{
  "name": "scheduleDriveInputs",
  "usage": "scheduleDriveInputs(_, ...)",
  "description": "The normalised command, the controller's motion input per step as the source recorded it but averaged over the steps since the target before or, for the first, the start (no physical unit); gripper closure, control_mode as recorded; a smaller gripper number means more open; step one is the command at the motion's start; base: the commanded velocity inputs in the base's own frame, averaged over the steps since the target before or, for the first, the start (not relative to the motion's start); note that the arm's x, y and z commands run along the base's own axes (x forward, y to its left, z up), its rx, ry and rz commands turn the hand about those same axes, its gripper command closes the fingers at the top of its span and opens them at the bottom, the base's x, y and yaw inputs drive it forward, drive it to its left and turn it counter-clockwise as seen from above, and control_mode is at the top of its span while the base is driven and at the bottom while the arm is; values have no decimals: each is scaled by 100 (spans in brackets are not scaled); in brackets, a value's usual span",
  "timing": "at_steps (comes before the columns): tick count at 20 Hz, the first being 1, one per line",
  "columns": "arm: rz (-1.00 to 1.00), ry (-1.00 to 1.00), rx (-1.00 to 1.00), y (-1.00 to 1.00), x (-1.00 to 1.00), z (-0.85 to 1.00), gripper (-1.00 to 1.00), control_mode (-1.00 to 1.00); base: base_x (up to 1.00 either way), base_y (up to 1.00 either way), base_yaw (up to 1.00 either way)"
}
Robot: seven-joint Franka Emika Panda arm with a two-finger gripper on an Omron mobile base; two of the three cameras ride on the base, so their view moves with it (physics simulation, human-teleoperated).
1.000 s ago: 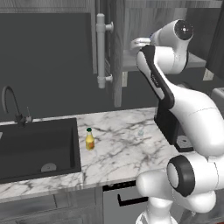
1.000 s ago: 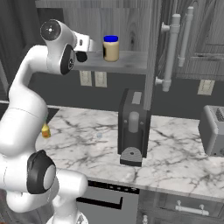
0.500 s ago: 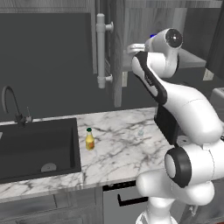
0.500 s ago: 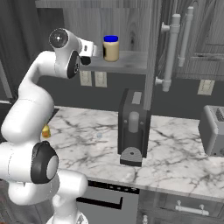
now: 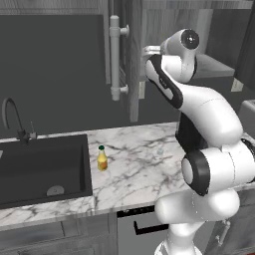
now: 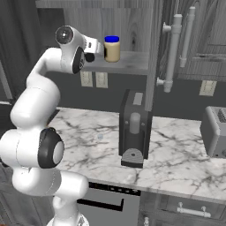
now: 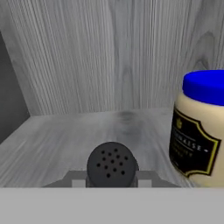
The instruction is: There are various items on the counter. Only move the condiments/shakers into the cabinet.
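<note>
I've got the shaker (image 7: 111,165) pinched in the hand (image 6: 91,56), jaws closed tight on its sides, perforated top facing my hand view. Over the last second the arm has risen at the elbow and reached forward, carrying the hand closer in at the left front edge of the shelf (image 6: 128,66). The jar (image 6: 112,48) is already standing there, just to the right, so that's one in, and this one is almost delivered by my reckoning. The bottle (image 5: 102,158) is on the counter (image 5: 144,164) beside the sink (image 5: 42,167), waiting its turn.

Room check: the shelf floor ahead is bare up to the back wall, with the cabinet's side wall off to the left. The jar is near on the right, so I'd set down left of it. The open door (image 6: 155,48) hangs well right of the jar.
</note>
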Motion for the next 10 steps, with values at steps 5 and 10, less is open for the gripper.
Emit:
scheduleDriveInputs(5,-2,2,-1,0,44,-15,100,-100,0,0,0)
scheduleDriveInputs(10,-2,0,-3,0,39,-33,100,-100,0,0,0)
